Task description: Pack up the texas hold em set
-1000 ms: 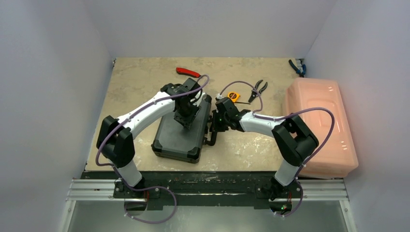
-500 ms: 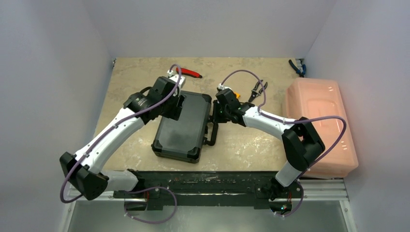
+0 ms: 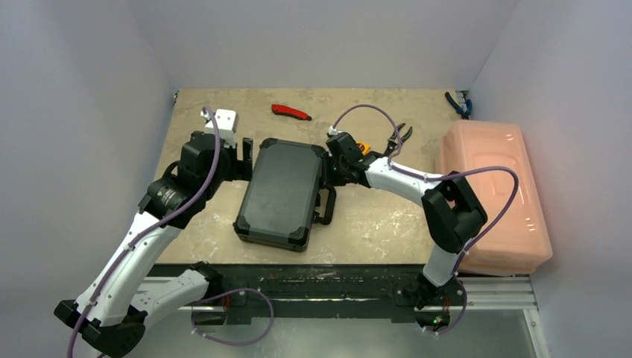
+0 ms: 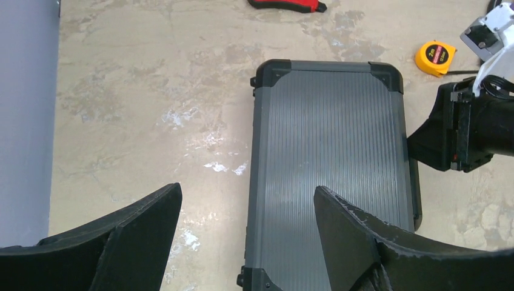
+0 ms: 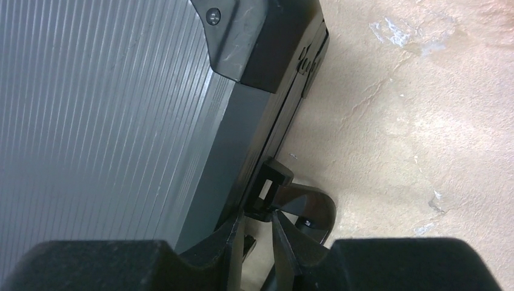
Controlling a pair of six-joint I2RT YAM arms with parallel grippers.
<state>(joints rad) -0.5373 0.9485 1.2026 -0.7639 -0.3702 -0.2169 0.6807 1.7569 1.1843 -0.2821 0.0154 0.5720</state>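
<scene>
Left arm is pulling back off the shut case (image 4: pixel 330 151), left hand (image 4: pixel 246 191) gaping over its left edge, while right hand (image 5: pixel 253 242) is nosing in by the handle (image 5: pixel 306 206), probably latching, fingers near-together, grip unclear, case lying flat mid-counter (image 4: pixel 151 91).

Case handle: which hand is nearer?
Right. The right hand sits at the handle on the right edge of the case; the left hand hovers open beyond the opposite edge.

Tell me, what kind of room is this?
Probably a robot testing booth, not a home: a beige stone-patterned table boxed in by plain white walls, white-and-black robot arms bolted to a metal rail, and black-handled pliers lying about.
</scene>
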